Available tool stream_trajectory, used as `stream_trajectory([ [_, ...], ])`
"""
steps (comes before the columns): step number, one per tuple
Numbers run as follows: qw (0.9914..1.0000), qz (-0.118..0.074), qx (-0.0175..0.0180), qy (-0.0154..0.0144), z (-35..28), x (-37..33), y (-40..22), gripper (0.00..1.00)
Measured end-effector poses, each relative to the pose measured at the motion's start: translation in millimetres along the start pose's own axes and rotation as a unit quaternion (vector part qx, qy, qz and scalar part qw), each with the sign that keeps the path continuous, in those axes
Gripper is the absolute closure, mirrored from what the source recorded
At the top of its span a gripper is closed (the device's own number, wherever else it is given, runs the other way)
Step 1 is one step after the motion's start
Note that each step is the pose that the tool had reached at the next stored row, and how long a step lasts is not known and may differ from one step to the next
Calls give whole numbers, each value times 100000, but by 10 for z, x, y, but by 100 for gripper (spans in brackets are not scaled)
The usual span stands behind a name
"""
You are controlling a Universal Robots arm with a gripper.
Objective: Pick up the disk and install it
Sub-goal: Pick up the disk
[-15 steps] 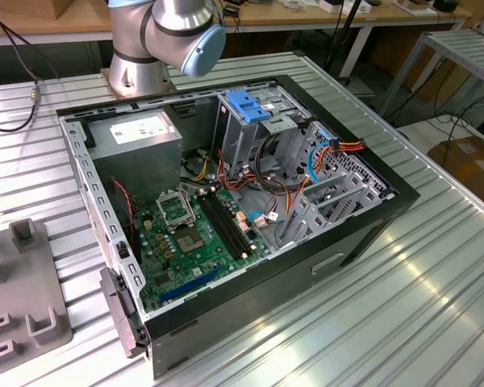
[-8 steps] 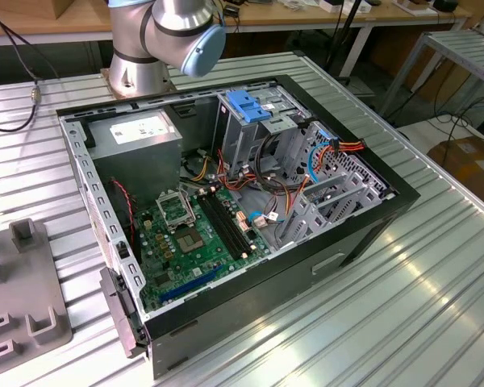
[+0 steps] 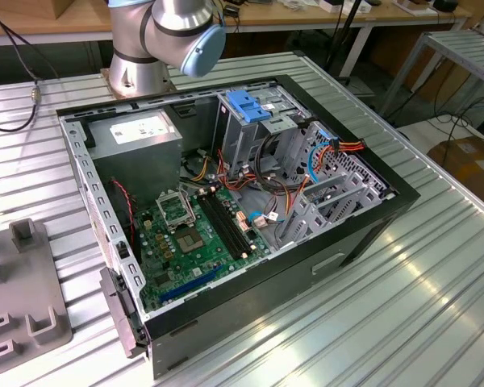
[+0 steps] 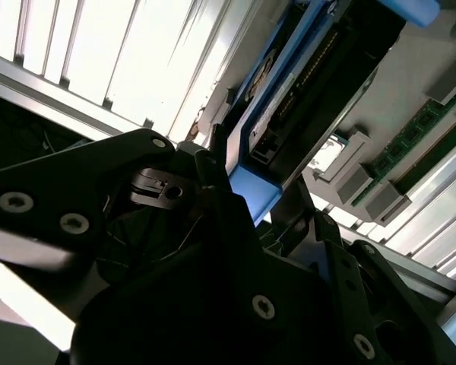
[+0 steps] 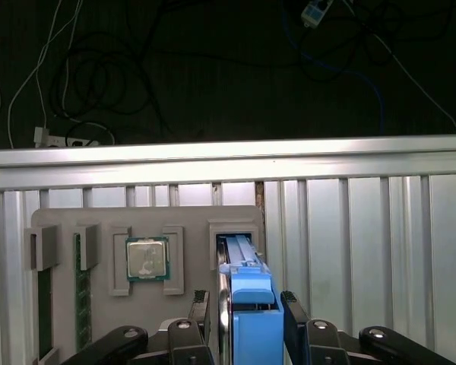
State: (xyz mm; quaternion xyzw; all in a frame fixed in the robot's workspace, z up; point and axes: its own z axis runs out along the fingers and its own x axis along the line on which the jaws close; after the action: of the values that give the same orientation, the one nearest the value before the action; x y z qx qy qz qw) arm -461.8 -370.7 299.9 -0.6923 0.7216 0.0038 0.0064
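Observation:
In the first wrist view the disk [image 5: 252, 304], a grey metal drive in a bright blue bracket, stands on edge in the end slot of a grey holder tray [image 5: 190, 220]. My gripper [image 5: 247, 313] straddles it from above, and its black fingers [image 5: 200, 308] stand open beside both flat sides. The drive's lower end still reaches into the slot. The second wrist view shows the same disk [image 4: 289, 84] from close beside a finger, its blue edge near the black finger tip. In the exterior view the open computer case [image 3: 371, 234] lies on the table.
The holder tray also carries a processor chip [image 5: 146, 258] and memory sticks [image 5: 82, 293]. Inside the case are a motherboard [image 3: 194, 234], a grey power-supply box [image 3: 141, 133], loose cables and a drive cage with a blue clip [image 3: 248, 105]. The arm's base [image 3: 141, 68] stands behind the case.

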Motion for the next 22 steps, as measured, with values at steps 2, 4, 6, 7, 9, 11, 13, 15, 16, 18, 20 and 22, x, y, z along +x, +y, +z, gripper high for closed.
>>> stream_trajectory([
  [2,100000,3,5,-2,1,0,0,50],
  [4,100000,2,1,0,0,0,0,52],
  [6,100000,2,-1,0,1,0,0,59],
  [7,100000,2,1,-1,1,0,0,59],
  [9,100000,3,-1,0,1,0,0,59],
  [11,100000,4,1,9,1,0,0,59],
  [13,100000,3,3,28,2,0,0,59],
  [15,100000,3,1,29,3,0,0,59],
  [16,100000,3,1,31,3,0,0,61],
  [18,100000,1,4,28,3,0,0,61],
  [20,100000,4,3,27,3,0,0,63],
  [22,100000,4,6,26,3,0,0,63],
])
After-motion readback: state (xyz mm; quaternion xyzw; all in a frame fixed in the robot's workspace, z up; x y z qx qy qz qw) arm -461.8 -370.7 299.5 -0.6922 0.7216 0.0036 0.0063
